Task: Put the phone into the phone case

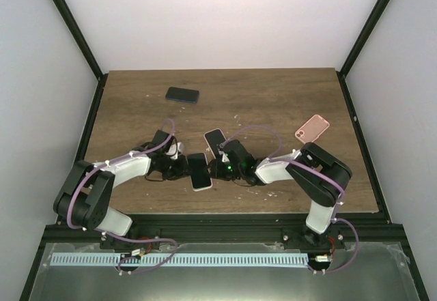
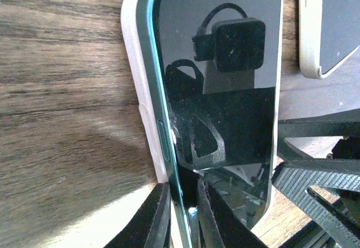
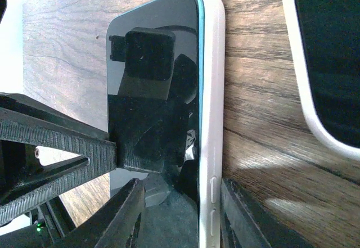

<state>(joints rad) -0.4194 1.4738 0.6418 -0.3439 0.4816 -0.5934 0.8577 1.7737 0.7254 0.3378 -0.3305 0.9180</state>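
Phone (image 1: 200, 171): we find it at the near middle of the surface (image 1: 273, 96), between the two arms. It is screen up, teal-rimmed, and lies in the white phone case (image 2: 135, 90).
Seating: we judge it mostly in. Along one long side the teal rim shows above the case lip, so that edge may not be pressed home.
Left gripper (image 2: 183, 203): its jaws are clenched on the left long edge of the phone, a finger on either face. We think this pins phone and case together so neither slides.
Right gripper (image 3: 181, 190): its jaws straddle the opposite long edge, across the thickness of phone and case. We cannot tell whether they press or merely bracket it.
Why both edges: in our view, holding from opposite long edges leaves the ends free to be pushed down.
Nearby: a second cased phone (image 1: 215, 140) lies just beyond on the far side. A dark phone (image 1: 182, 95) lies far left, and a pink case (image 1: 312, 127) sits well apart on the right.
Risk: we think a hard squeeze could pop the seated corner out.
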